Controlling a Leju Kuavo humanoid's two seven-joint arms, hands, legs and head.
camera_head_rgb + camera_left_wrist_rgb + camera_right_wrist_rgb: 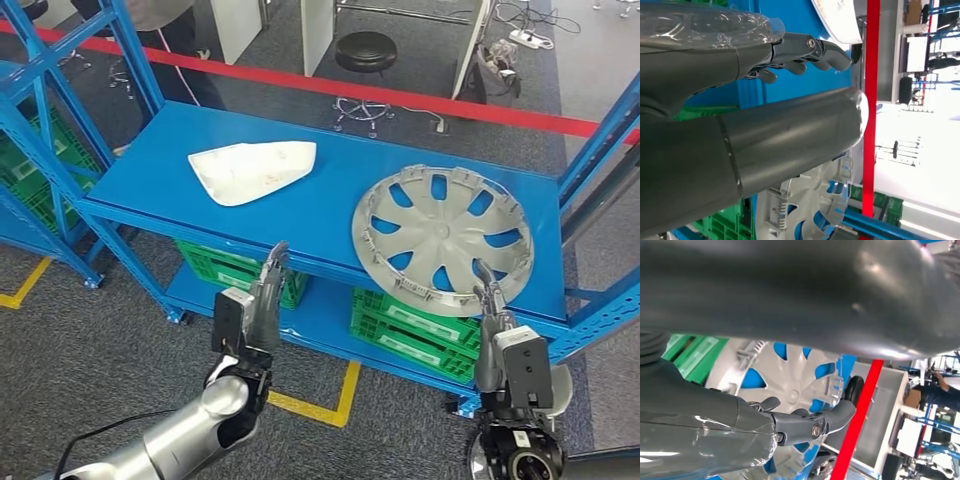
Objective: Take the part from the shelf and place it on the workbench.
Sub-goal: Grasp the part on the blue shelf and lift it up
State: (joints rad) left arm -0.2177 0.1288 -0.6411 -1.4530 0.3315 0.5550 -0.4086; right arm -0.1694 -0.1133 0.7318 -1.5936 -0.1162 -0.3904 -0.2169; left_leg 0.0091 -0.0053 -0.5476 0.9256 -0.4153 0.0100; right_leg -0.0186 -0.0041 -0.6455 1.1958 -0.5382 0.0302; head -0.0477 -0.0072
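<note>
A silver wheel cover lies flat on the right half of the blue shelf, its near rim overhanging the front edge. A white curved part lies on the shelf's left half. My left hand is raised in front of the shelf edge, between the two parts, fingers apart and holding nothing. My right hand is up just below the wheel cover's near rim, fingers spread, empty. In the right wrist view the wheel cover lies beyond the fingers. The left wrist view has the wheel cover and the white part.
Green crates sit on the lower shelf level. Blue shelf posts rise at the left and right. A red barrier tape runs behind the shelf, with a black stool beyond it. Yellow floor marking lies below.
</note>
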